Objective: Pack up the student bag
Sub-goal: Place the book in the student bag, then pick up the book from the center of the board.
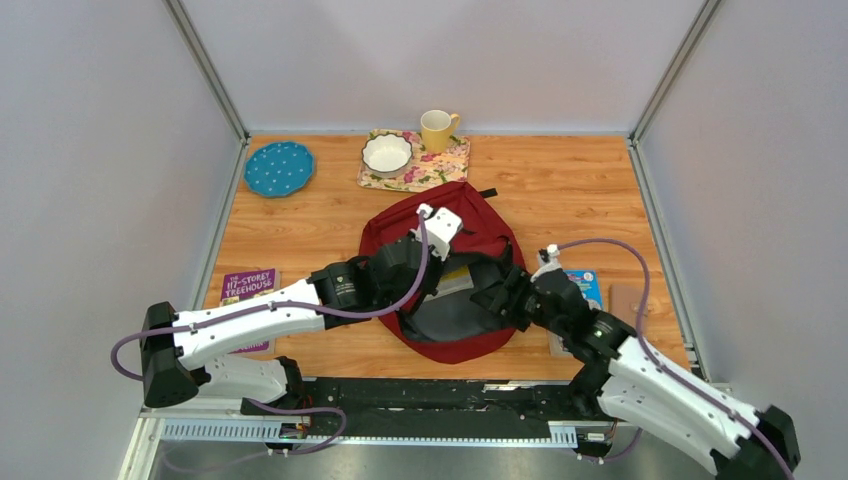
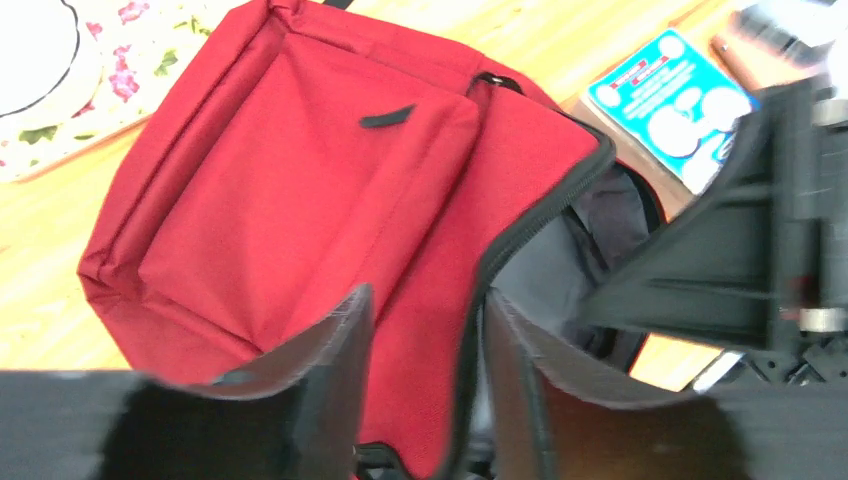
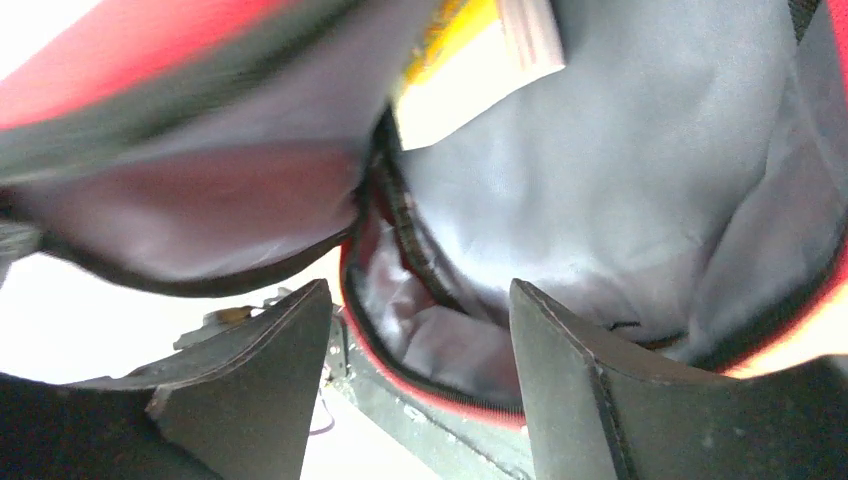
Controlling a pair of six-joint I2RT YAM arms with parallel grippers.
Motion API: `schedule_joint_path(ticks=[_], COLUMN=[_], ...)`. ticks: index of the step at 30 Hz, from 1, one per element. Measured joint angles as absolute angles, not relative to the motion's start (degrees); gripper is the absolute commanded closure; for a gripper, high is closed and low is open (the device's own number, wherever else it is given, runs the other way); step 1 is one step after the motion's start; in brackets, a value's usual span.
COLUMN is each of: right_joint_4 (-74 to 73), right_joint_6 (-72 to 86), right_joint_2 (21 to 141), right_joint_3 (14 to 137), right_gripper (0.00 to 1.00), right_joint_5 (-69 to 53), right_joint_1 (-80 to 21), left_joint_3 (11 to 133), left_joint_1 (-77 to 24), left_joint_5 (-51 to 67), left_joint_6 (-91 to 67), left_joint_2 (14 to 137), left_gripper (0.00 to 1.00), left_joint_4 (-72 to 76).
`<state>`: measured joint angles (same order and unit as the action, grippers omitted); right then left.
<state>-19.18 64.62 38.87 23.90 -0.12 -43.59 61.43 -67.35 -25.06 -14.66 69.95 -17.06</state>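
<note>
1. The left gripper [image 2: 428,300] is parted narrowly. The black-zippered rim of the student bag [image 2: 300,180] runs through the gap between its fingers.
2. The right gripper [image 3: 420,290] is spread wide and holds nothing. It points into the bag's grey-lined mouth.
3. Just past the right gripper, inside the bag, lies a flat yellow-and-white item [image 3: 480,50]. Its print is too blurred to read.
4. The bag lies mid-tabletop [image 1: 560,190] beneath both grippers, gaping toward the arm bases.
5. Outboard of the right gripper, beside the bag, lies a blue book [image 2: 670,110] with white circles on its cover. Its lettering is unreadable.
6. Well off to the left gripper's left, a purple book [image 1: 247,287] reads "STOREY TREEHOUSE". The number before those words is unclear.
7. Beyond the bag, a floral mat [image 1: 440,165] carries a white bowl [image 1: 386,153] and a yellow mug [image 1: 436,130]. A blue plate [image 1: 279,168] sits to their left.
</note>
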Motion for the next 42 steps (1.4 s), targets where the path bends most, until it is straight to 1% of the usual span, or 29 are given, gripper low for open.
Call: schedule_joint_path(ticks=[1,2,5,7,10,12,16,19,24,28,32,35,38,42], right_joint_4=[-20.6,-23.3,-31.2,-36.1,-42.0,-44.4,-45.6,-44.5,-39.2,-35.7,-32.6,-31.4,-29.9,-26.9], right_joint_6=[64.2,63.6,62.6,62.2,61.5,61.0,58.8,56.5,52.6,50.9,50.0,49.5,49.2,49.1], right_joint_2=[37.8,30.8,17.9,11.9,6.6,5.9,9.4,16.9,32.3,39.5,43.2,45.6,47.5,48.6], right_joint_3=[23.9,24.0,25.0,27.2,31.6,34.3,38.0,39.2,39.8,39.8,40.2,41.8,43.5,43.7], right_gripper=[0.32,0.32,0.31,0.3,0.28,0.28,0.27,0.27,0.27,0.27,0.27,0.27,0.27,0.27], right_joint_5=[0.0,0.5,3.5,6.1,10.5,12.6,13.2,10.5,0.6,-5.2,-8.8,-10.0,-10.7,-12.0], right_joint_1=[-43.6,-43.8,-43.9,-43.9,-43.8,-43.8,-43.8,-43.8,-43.9,-44.4,-46.3,-47.8,-49.3,-50.3], left_joint_3=[61.2,61.1,59.9,58.5,56.5,55.2,52.6,49.1,41.7,41.0,42.7,42.9,42.5,41.9], left_joint_1=[-67.4,-67.4,-67.3,-67.2,-67.1,-66.9,-65.0,-59.2,-43.0,-33.1,-26.7,-16.6,-5.0,6.1], left_joint_5=[-25.1,-25.3,-26.0,-26.5,-27.8,-29.2,-32.9,-33.8,-32.0,-32.0,-30.7,-27.4,-20.1,-14.9], left_joint_6=[-15.3,-16.0,-17.7,-18.2,-18.7,-19.0,-20.8,-23.0,-25.4,-25.0,-22.9,-21.7,-21.6,-21.8], left_joint_2=[70.0,70.0,69.3,67.9,64.5,61.3,54.6,49.2,38.9,33.7,34.7,38.6,41.5,43.8], left_gripper=[0.24,0.24,0.24,0.24,0.24,0.23,0.23,0.23,0.23,0.22,0.21,0.21,0.21,0.21], left_joint_4=[-17.2,-17.6,-18.1,-18.5,-19.5,-20.1,-23.1,-26.5,-33.3,-38.8,-41.9,-42.6,-42.5,-42.9])
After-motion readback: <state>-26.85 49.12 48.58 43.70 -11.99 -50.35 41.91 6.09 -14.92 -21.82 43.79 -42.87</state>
